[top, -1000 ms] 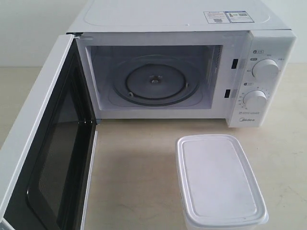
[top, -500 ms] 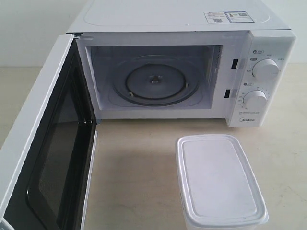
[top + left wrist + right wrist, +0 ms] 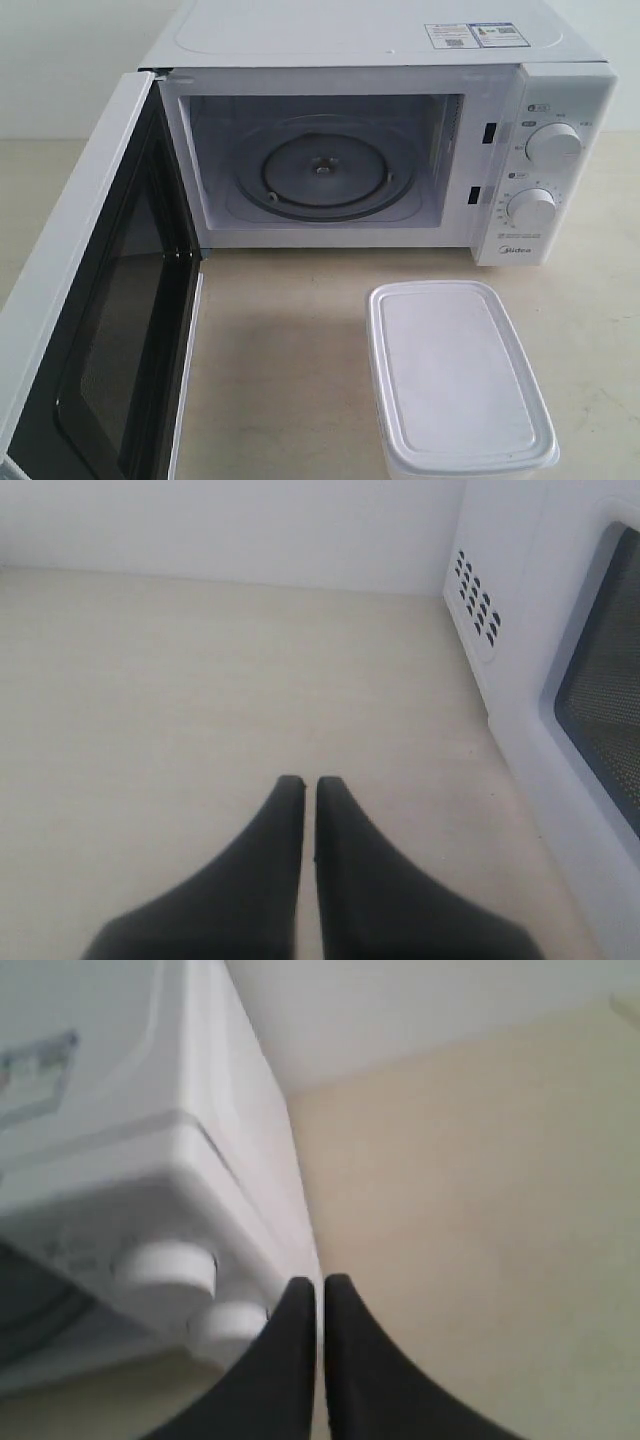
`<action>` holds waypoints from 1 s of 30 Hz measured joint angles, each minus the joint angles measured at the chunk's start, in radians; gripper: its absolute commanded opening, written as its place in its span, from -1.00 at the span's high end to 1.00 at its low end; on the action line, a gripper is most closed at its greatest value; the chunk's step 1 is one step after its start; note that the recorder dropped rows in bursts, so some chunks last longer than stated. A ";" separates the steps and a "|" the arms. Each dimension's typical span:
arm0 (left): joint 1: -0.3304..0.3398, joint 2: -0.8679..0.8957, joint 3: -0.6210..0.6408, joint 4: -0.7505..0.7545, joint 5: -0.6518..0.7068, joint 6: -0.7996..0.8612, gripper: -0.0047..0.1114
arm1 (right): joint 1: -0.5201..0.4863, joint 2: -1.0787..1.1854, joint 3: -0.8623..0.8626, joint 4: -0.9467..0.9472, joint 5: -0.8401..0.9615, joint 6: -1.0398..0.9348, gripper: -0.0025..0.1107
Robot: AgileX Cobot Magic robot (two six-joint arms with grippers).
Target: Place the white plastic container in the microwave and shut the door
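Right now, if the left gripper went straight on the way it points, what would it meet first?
Probably nothing close: ahead of the left gripper there is only bare tabletop, then the pale wall. The microwave stands off to one side of that line. Depth is hard to judge.

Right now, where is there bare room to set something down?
Bare tabletop between the open door and the white plastic container, in front of the microwave. The glass turntable is bare too. Narrower strip right of the container.

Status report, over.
Left end effector shut, empty; right end effector shut, empty. White plastic container outside, in front of microwave. Door open, nothing in the way.
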 measured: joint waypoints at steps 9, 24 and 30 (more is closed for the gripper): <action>0.000 0.000 0.000 0.000 0.000 0.000 0.84 | -0.002 0.141 0.201 0.538 0.277 -0.490 0.96; 0.000 0.000 0.000 0.000 0.000 0.000 0.84 | -0.316 0.450 0.206 1.152 0.876 -1.153 0.83; 0.000 0.000 0.000 0.000 0.000 0.000 0.84 | -0.316 0.629 0.204 1.152 0.885 -1.255 0.23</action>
